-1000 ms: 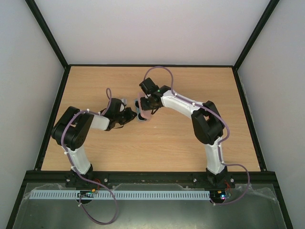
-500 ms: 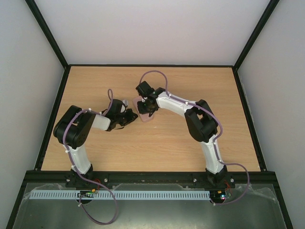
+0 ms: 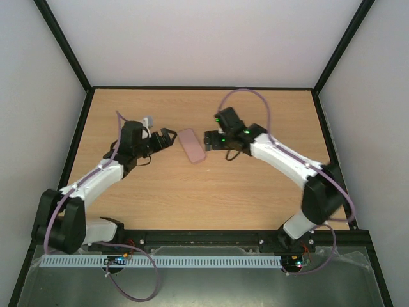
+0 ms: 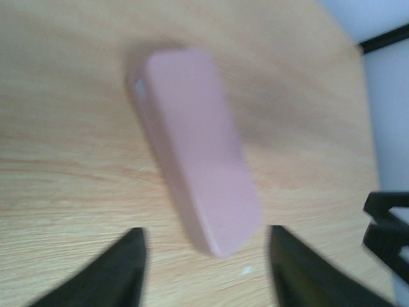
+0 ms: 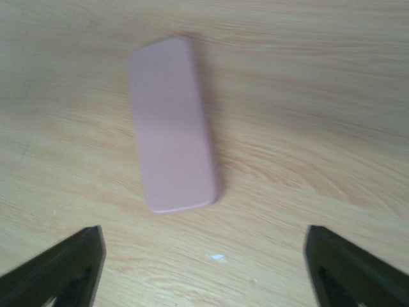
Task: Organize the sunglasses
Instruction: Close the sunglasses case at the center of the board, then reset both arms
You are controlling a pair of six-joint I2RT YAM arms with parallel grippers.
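Now | left pincer [image 3: 167, 135] spread, right pincer [image 3: 208, 141] spread, both empty | closed pink case [image 3: 192, 146] between them, long axis far-to-near, neither arm clearly nearer | sunglasses unseen

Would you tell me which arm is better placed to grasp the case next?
Probably left: one end of the case lies within the open left gripper; from the open right gripper it sits farther ahead, off-centre.

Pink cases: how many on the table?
1. The pink case lies flat on the table, between the left gripper and the right gripper, both open, neither touching it. The arms cover some table, so another could be hidden.
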